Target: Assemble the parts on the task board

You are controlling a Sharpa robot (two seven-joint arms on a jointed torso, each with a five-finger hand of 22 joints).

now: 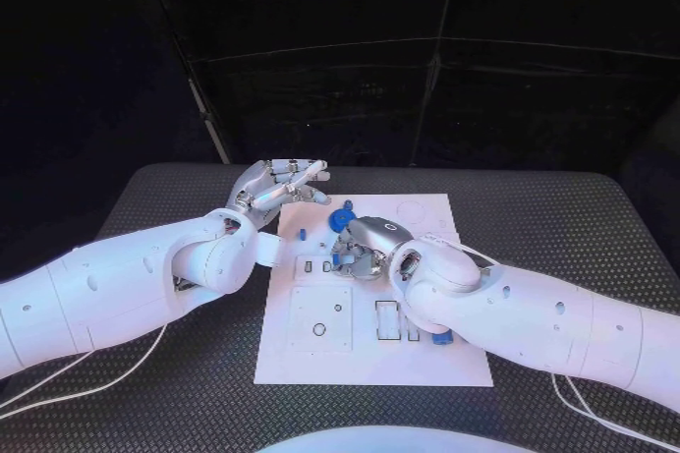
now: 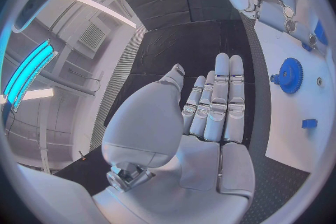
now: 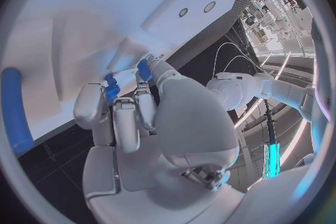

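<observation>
The white task board [image 1: 425, 360] lies in the middle of the table. On its far part lies a blue gear [image 1: 342, 218] [image 2: 289, 74], with a small blue piece [image 1: 302, 234] [image 2: 309, 122] close by. My right hand [image 1: 371, 243] [image 3: 140, 117] is bent down over the board's middle. Its fingertips [image 3: 112, 102] pinch a small blue part [image 3: 111, 89] above the board's surface. My left hand [image 1: 284, 188] [image 2: 210, 109] hovers at the board's far left corner, fingers straight and holding nothing. A blue cylinder [image 3: 14, 112] [image 1: 443, 337] lies on the board beside my right forearm.
The board carries several outlined slots and holes [image 1: 320, 327] on its near half. Dark ribbed matting [image 1: 170, 374] covers the table around it. My right forearm [image 1: 538, 320] crosses the board's right edge.
</observation>
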